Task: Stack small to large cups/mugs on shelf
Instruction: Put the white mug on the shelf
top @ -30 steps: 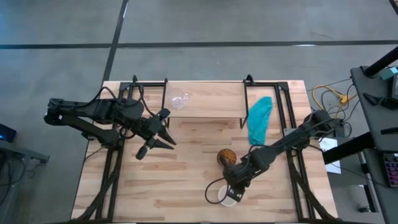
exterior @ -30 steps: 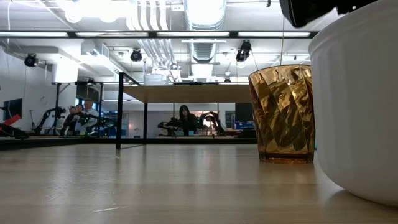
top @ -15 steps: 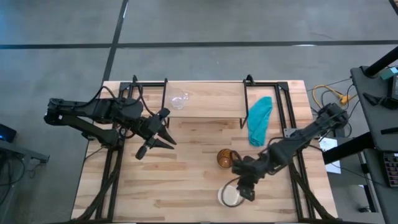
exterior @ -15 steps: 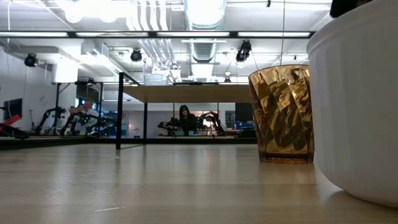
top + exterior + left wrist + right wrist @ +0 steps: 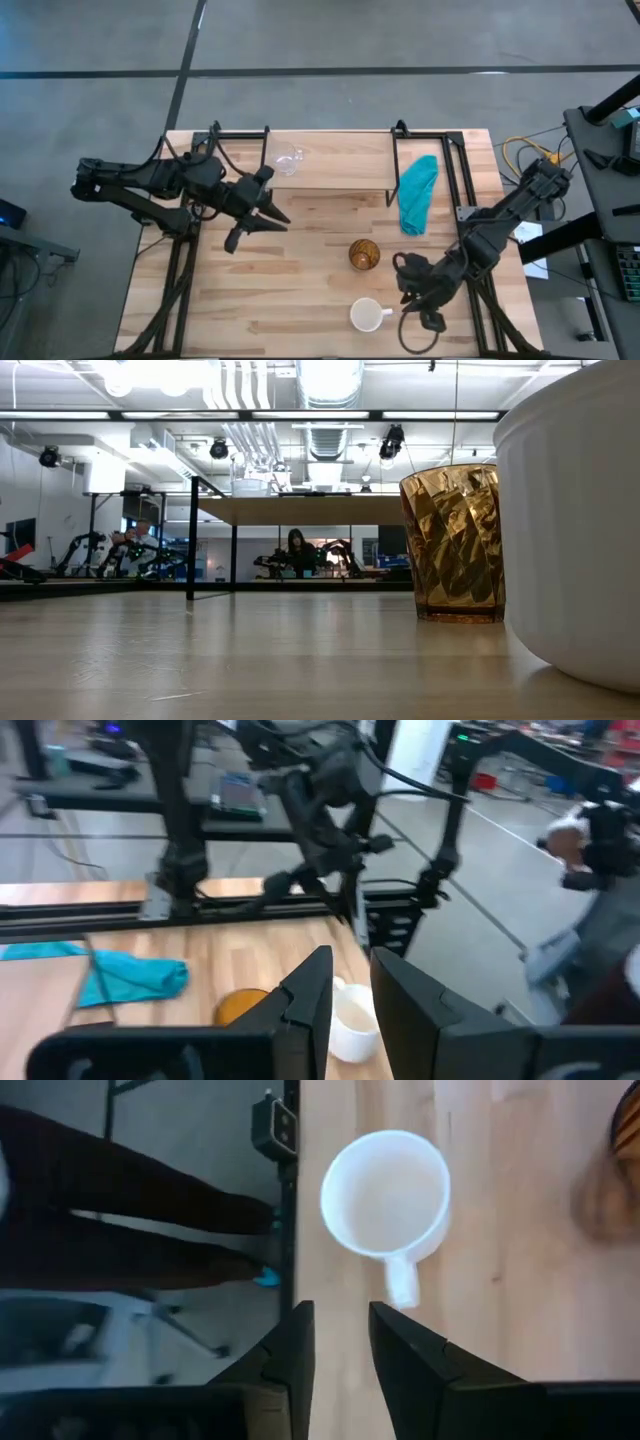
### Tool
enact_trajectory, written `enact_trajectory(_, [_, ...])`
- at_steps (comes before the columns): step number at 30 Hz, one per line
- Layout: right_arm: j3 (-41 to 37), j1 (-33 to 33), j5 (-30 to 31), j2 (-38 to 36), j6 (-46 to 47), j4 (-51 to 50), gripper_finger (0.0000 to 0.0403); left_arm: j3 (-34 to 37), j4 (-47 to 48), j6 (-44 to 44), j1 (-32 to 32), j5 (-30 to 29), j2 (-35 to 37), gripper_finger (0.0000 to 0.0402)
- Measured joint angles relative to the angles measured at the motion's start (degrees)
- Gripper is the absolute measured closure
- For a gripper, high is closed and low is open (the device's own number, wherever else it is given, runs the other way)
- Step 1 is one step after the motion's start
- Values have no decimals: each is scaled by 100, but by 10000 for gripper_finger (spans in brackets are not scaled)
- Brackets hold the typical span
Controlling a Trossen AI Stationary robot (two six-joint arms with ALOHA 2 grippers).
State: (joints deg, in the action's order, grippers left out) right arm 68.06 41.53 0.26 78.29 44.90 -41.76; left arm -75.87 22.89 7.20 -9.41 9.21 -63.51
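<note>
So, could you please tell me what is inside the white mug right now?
Nothing shows inside the white mug: the right wrist view looks into it and its pale bottom is bare. It stands upright on the table.

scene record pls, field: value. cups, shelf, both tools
clear glass cup: on the shelf, left part
amber tumbler: upright on the tabletop, in front of the shelf
white mug: upright on the tabletop near the front edge, handle toward the right arm, not held
teal cloth: on the tabletop, just right of the shelf
left tool: open, empty, front-left of the shelf
right tool: open, empty, right of the mug
stacked: none
</note>
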Motion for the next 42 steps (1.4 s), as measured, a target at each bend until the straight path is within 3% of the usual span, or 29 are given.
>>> enact_trajectory(7, [-694, 113, 399, -2, -343, 24, 310, 26, -98, 450, 2, -376, -13, 343])
enact_trajectory(15, [-1451, 110, 386, 89, 462, 221, 317, 17, -495, 450, 0, -376, -96, 343])
enact_trajectory(31, [-1401, 82, 22, 326, 1148, 853, 310, 10, -595, 445, 0, -373, -127, 343])
enact_trajectory(36, [-1387, 82, 20, 410, 862, 1453, 310, 6, -595, 438, 0, -373, -127, 343])
enact_trajectory(42, [-1204, 82, 21, 935, 382, 1498, 309, 8, -592, 422, 0, -371, -129, 343])
